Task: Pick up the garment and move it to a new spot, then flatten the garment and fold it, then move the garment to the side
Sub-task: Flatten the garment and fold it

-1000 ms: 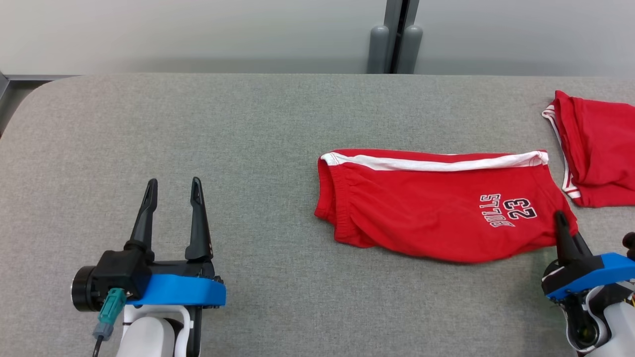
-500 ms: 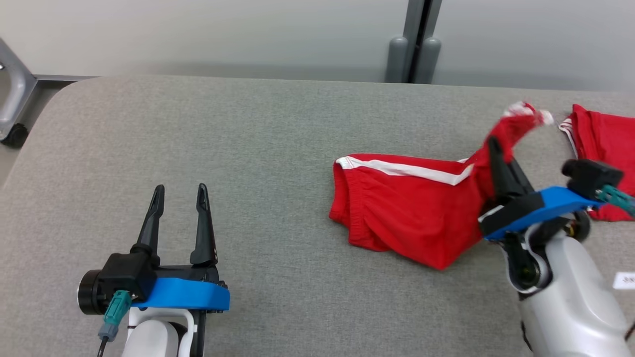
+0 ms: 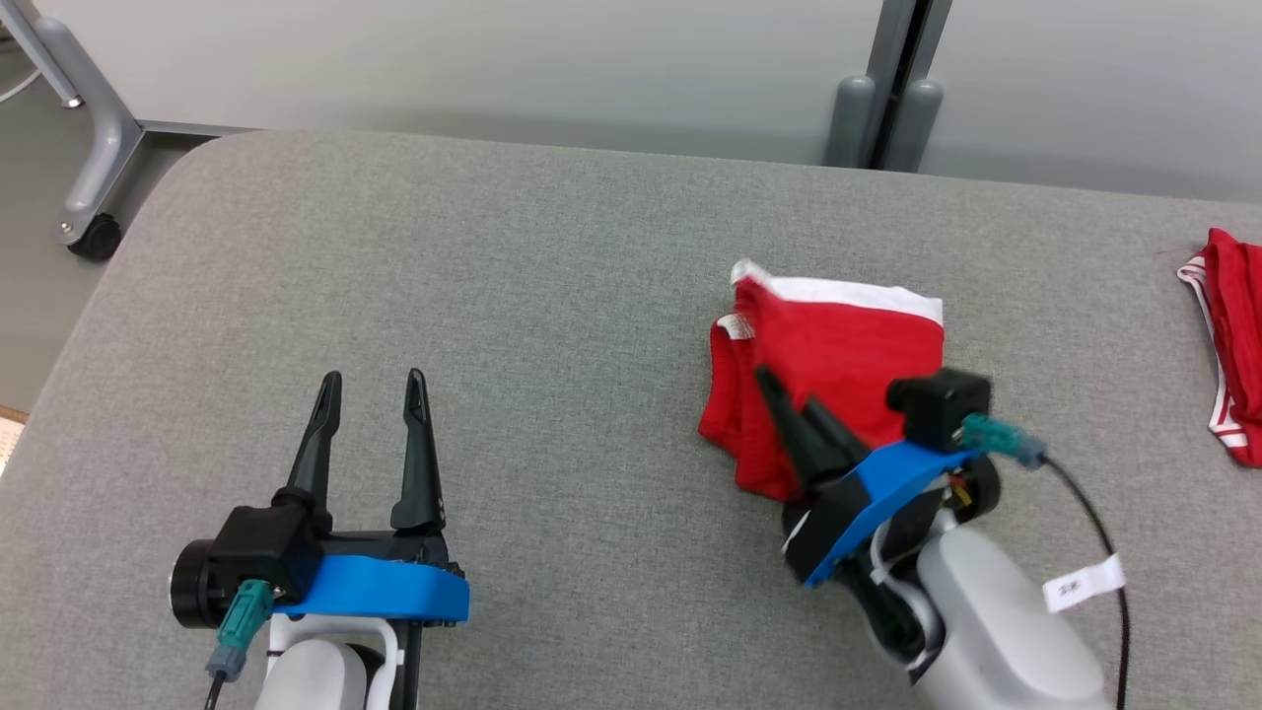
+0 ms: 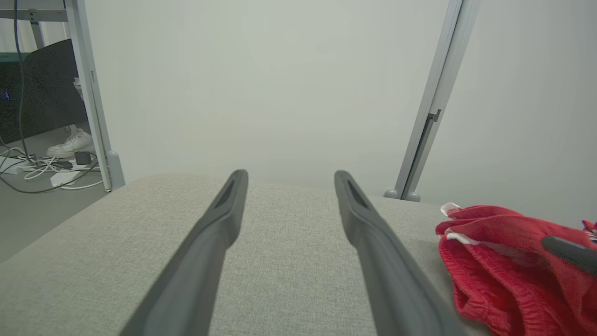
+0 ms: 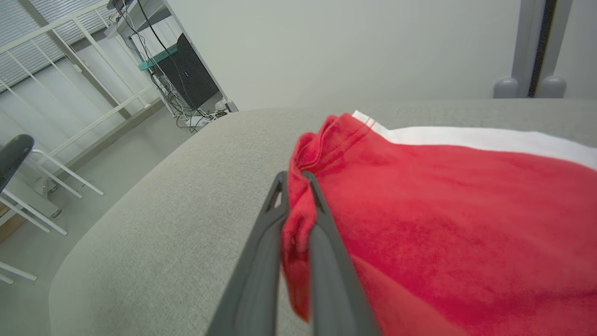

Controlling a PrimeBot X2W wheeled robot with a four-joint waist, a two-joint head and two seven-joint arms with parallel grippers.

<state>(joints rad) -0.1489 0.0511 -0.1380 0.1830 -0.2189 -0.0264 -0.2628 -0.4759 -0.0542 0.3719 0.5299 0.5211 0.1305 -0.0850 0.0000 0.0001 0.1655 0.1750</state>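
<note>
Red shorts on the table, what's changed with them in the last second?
The right gripper, still shut on one end of the red shorts, carried it up and over leftward, folding them in half; the number print is now hidden. The left gripper stayed open, and the second red garment stayed put. The head camera also turned.

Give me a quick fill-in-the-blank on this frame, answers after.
The right gripper has its jaws shut on the ____ garment.
The left gripper sits with its jaws ____, holding nothing.
The band along the garment's far edge is ____.
A second garment lies at the head view's ____ edge.
Missing words: red; open; white; right.
</note>
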